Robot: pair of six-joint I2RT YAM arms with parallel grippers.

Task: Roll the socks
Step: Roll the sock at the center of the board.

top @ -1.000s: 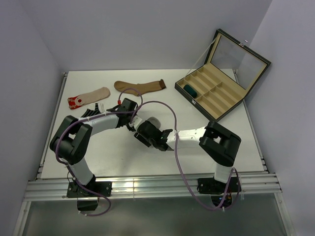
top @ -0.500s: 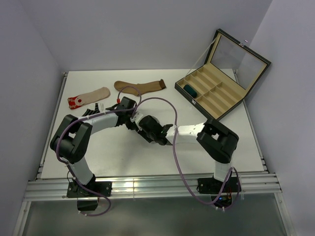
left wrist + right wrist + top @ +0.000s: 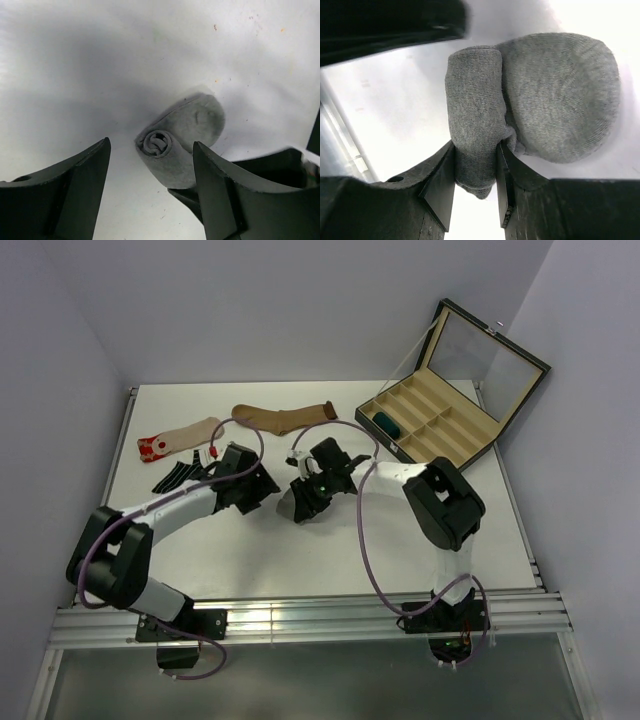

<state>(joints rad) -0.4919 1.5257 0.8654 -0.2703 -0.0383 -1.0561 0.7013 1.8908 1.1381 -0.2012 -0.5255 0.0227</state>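
A grey sock (image 3: 555, 90), rolled most of the way, lies mid-table with its toe end loose. My right gripper (image 3: 476, 150) is shut across the roll (image 3: 472, 100). In the left wrist view the roll's spiral end (image 3: 159, 142) faces my left gripper (image 3: 151, 145), which is open, its fingers apart on either side of it and not touching. From above, both grippers meet at the grey sock (image 3: 291, 507): the left gripper (image 3: 262, 490) from the left, the right gripper (image 3: 305, 497) from the right. A brown sock (image 3: 285, 416), a beige red-toed sock (image 3: 180, 437) and a black striped sock (image 3: 176, 476) lie flat at the back left.
An open case (image 3: 440, 425) with tan compartments stands at the back right, its lid (image 3: 490, 350) raised. A dark teal roll (image 3: 385, 423) sits in its left compartment. A metal rail (image 3: 300, 620) runs along the table's near edge.
My left gripper has opened, let go of the grey roll and drawn back to the left. My right gripper has swung toward the far side and closed on the roll.
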